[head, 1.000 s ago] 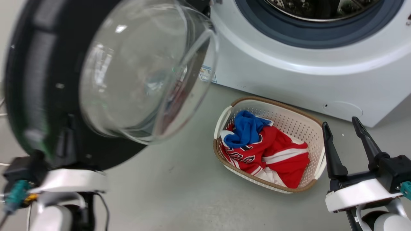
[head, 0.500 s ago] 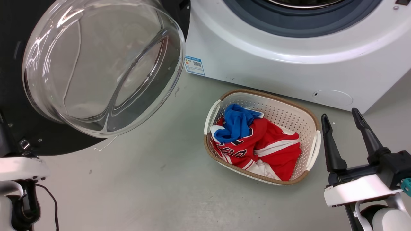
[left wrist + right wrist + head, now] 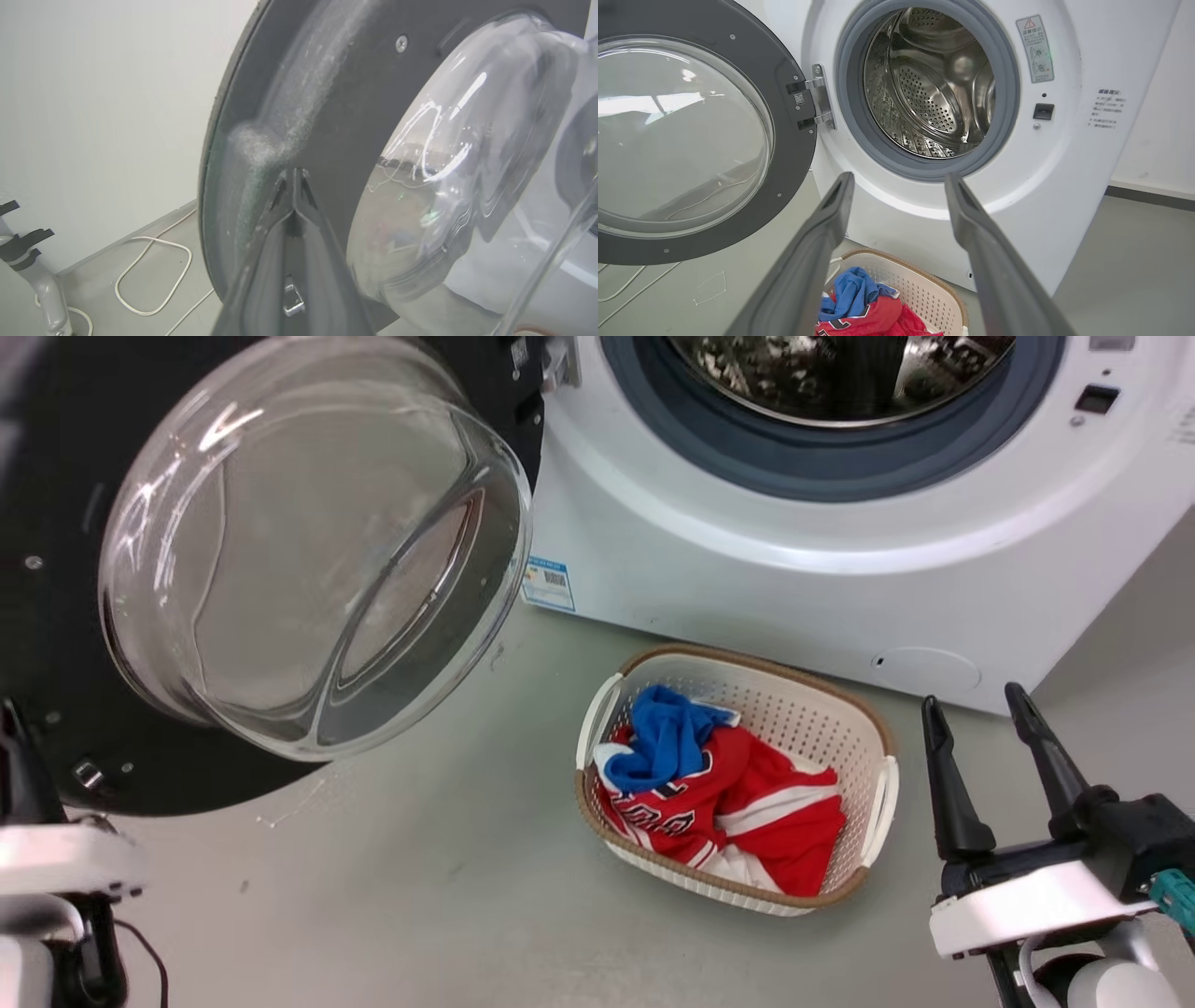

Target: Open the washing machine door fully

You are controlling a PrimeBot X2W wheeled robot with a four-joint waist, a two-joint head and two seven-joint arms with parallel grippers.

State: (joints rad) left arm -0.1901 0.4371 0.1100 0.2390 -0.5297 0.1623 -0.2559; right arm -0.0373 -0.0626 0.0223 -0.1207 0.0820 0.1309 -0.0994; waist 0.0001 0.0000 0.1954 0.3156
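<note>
Door (image 3: 308, 551) hangs open. We see left gripper (image 3: 294, 175) pinched together, perhaps touching its rim; right gripper (image 3: 971, 700) spread wide, well apart.

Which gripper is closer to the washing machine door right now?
Left. The left gripper sits shut at the dark rim of the washing machine door; the right gripper hangs open, apart from it, beyond the laundry basket.

There is one white washing machine (image 3: 747, 588), with one washing machine door (image 3: 280, 551), one steel drum (image 3: 934, 84) and one small round flap (image 3: 924, 669). One laundry basket (image 3: 840, 709) holds two garments that can be told apart: one blue garment (image 3: 667, 733) and one red jersey (image 3: 747, 803). There are two grippers, the left gripper (image 3: 294, 175) and the right gripper (image 3: 971, 695), and one white cable (image 3: 154, 275).
</note>
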